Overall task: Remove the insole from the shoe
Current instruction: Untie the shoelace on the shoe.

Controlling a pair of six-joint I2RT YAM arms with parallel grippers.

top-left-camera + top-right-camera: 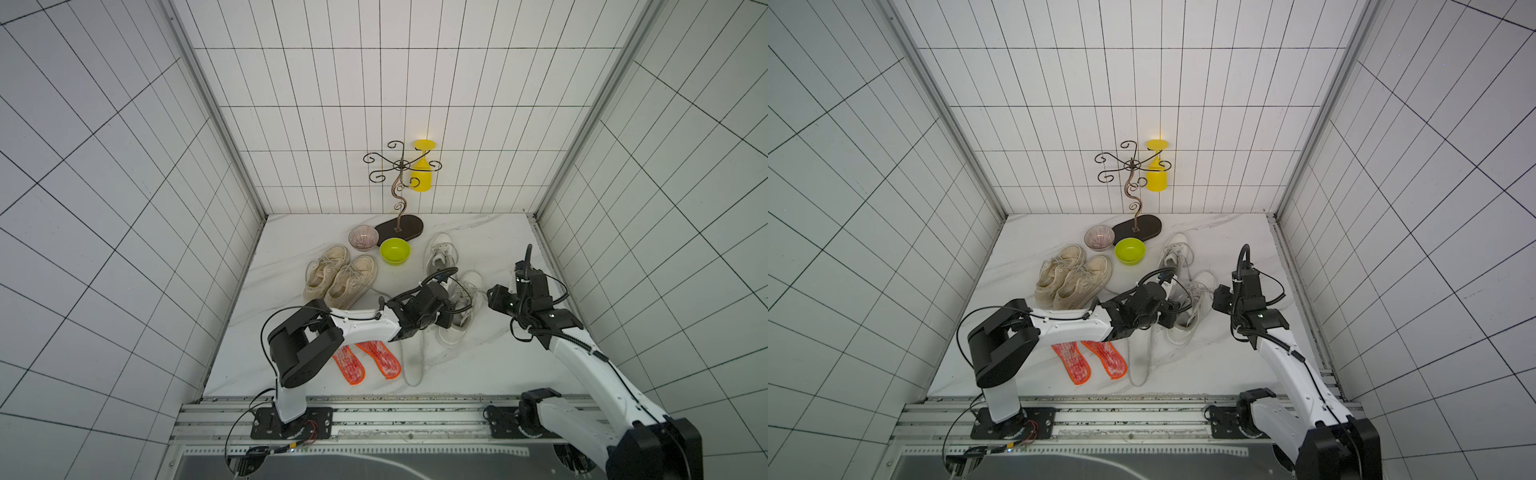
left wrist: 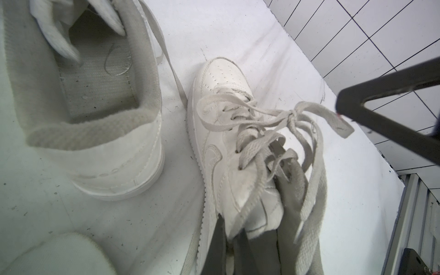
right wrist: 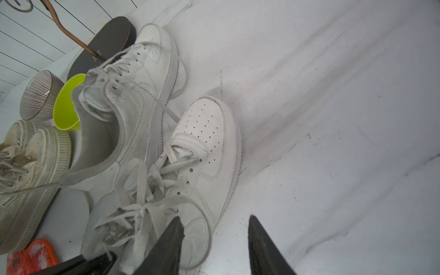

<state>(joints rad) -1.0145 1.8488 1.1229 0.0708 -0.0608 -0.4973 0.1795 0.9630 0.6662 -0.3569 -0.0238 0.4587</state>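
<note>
Two white sneakers lie at the table's right. My left gripper (image 2: 230, 226) (image 1: 451, 318) is shut on the collar wall of the nearer shoe (image 1: 463, 299) (image 2: 226, 133), one finger inside its opening and one outside. The insole inside that shoe is hidden by loose laces and the tongue. Just right of the same shoe my right gripper (image 3: 214, 217) (image 1: 495, 297) hangs open; one finger is over the shoe's (image 3: 204, 166) side, the other over bare table, with nothing held. The farther white shoe (image 1: 440, 251) (image 2: 95, 119) shows a bare stitched floor inside. A white insole (image 1: 413, 357) lies flat on the table near the front.
Two beige sneakers (image 1: 340, 276) sit left of centre, with two orange insoles (image 1: 365, 361) in front of them under my left arm. A green bowl (image 1: 395, 250), a striped bowl (image 1: 363, 237) and a metal rack (image 1: 399, 228) holding a yellow cup (image 1: 422, 166) stand at the back.
</note>
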